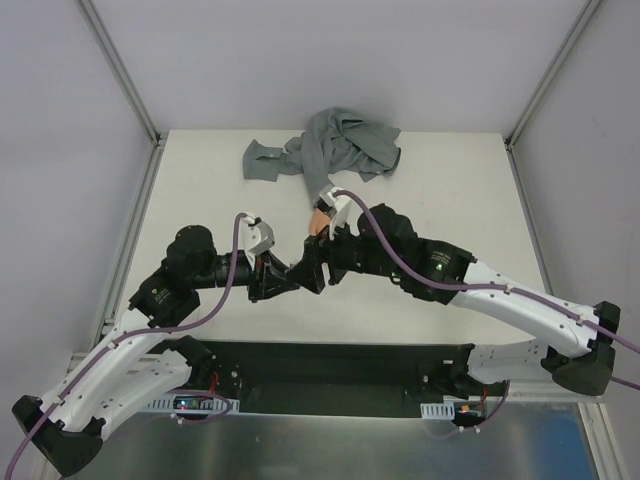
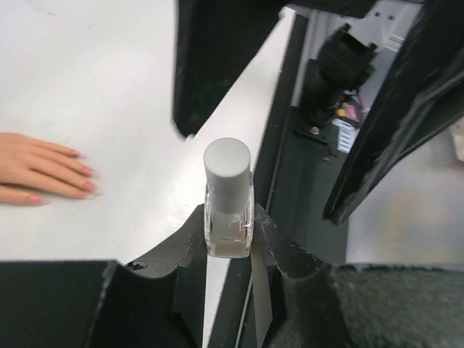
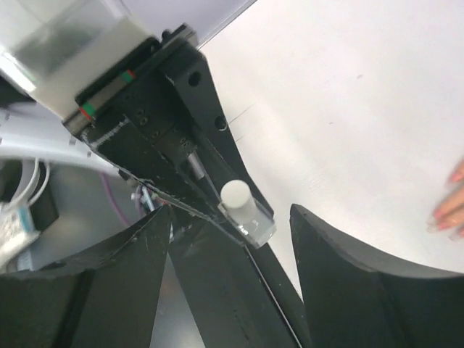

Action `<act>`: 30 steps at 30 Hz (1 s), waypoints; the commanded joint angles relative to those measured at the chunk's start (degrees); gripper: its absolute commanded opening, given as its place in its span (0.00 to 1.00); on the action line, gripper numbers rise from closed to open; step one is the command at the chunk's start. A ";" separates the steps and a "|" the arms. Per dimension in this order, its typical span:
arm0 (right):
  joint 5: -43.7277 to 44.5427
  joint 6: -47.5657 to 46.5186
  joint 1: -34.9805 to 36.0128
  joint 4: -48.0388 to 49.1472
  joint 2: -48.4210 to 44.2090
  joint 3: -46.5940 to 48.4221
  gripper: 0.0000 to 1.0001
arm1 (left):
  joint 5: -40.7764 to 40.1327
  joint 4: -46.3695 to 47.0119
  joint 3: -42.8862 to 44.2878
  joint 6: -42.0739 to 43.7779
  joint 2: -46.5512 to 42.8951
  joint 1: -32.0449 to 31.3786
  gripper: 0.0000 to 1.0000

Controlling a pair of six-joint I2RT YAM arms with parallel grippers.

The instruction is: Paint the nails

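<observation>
the left hand (image 2: 230,219) is clenched on a small glass bottle (image 2: 228,225), its two fingers pinching the glass low down on either side, with the bottle upright and its pale grey cap (image 2: 227,165) standing clear above them. the right hand (image 3: 230,216) is spread wide, one finger to each side of that cap and touching neither it nor the glass. the cap is on, so the step in hand looks like taking it, and whatever brush hangs under it, out of the bottle.

to do it well, the right hand should come down square over the cap only, clear of the glass shoulder and of the left fingers, close firmly, then turn about the bottle's own axis while the left hand holds steady. once loose, lift straight up so nothing scrapes the neck or drips.

the nails (image 2: 88,187) sit at the fingertips of the mannequin hand (image 2: 40,174), which lies flat on the white bench (image 1: 450,190) off to one side of the bottle, apart from both arms. its grey sleeve (image 1: 335,150) is bunched at the far edge of the bench.
</observation>
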 commanded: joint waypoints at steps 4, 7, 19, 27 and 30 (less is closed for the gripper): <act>34.73 9.24 7.20 -11.20 2.63 12.86 0.68 | -18.76 1.83 0.50 0.83 -3.03 -0.59 0.00; 38.44 9.95 8.17 -13.57 6.68 16.99 0.65 | -20.88 1.91 0.32 -0.31 -3.47 -0.59 0.00; 35.46 9.16 8.79 -11.47 16.61 22.89 0.53 | -20.89 1.83 0.67 -2.34 -4.96 -0.59 0.00; 0.68 -10.29 6.26 0.42 11.19 13.68 0.00 | 10.35 0.34 3.83 2.75 -1.98 -0.59 0.00; -30.28 -9.26 2.05 22.53 4.17 -2.66 0.00 | 25.67 0.42 4.10 3.98 -1.19 -0.59 0.00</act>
